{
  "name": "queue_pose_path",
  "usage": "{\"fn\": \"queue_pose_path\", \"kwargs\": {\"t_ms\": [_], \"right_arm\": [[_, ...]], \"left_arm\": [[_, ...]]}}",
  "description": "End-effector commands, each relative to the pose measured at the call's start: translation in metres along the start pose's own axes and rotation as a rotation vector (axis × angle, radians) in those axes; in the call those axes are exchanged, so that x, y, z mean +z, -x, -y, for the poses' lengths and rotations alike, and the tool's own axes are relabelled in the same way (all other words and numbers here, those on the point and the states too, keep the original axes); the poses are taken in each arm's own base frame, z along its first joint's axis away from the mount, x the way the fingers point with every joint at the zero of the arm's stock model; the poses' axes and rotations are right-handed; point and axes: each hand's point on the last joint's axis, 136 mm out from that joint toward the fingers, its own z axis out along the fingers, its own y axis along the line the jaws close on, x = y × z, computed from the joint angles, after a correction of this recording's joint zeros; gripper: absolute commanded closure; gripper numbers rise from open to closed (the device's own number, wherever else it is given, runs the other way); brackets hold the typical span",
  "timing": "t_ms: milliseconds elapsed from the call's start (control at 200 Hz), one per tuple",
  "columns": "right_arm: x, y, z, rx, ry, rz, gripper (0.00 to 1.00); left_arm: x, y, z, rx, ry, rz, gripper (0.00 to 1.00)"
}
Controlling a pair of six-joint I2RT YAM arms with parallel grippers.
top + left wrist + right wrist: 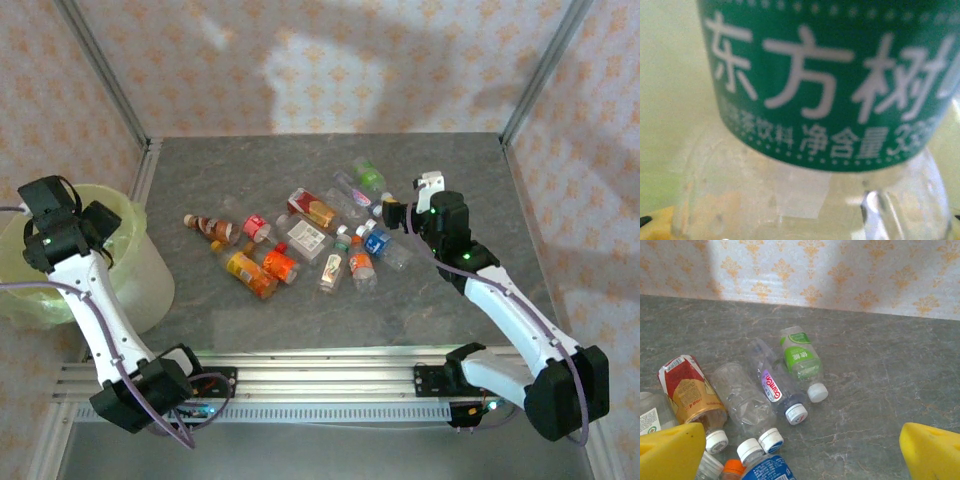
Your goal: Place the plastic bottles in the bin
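You're early in the job. One bottle [825, 85], clear with a green label, is at the bin [150, 275], which stands off the bench [470, 165] at 9 o'clock of the pile [310, 240]. Close to your left wrist camera, that bottle hangs with the pale bag [665, 100] behind it, so it looks poised over the opening and not yet dropped. I can't see whether any bottles already lie inside the bin. The rest are left to move: roughly a dozen lie on their sides mid-bench, orange ones toward 8 o'clock of the heap, clear ones with white caps toward 2 o'clock.

Your left arm reaches up and over from its base, the left pincer [98, 225] above the bin's opening. Its fingers hardly show, but I judge it clamped on the green-label bottle.

Your right arm stretches forward and inward, wrist tipped down at the pile's 3 o'clock edge. The right pincer [802, 452] stands wide apart, holding nothing, with its yellow fingers [670, 450] at either side above a blue-label bottle [765, 470] and the capped necks beside it.
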Motion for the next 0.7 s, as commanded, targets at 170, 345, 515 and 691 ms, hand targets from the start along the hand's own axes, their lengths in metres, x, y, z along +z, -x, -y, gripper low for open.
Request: {"fn": "queue_pose_path", "kwargs": {"t_ms": [170, 345, 515, 691], "right_arm": [[-0.001, 0.007, 0.002, 0.016, -0.014, -0.002, 0.01], [0.001, 0.005, 0.003, 0.015, -0.020, -0.010, 0.01], [0.004, 0.002, 0.003, 0.012, -0.019, -0.028, 0.01], [0.007, 0.000, 0.001, 0.015, -0.014, -0.039, 0.01]], "left_arm": [[0.010, -0.032, 0.031, -0.037, -0.194, -0.170, 0.36], [0.014, -0.038, 0.050, -0.020, -0.246, -0.188, 0.34], [0.025, -0.046, 0.058, 0.002, -0.227, -0.215, 0.32], [0.040, -0.063, 0.053, 0.009, -0.205, -0.256, 0.32]]}}
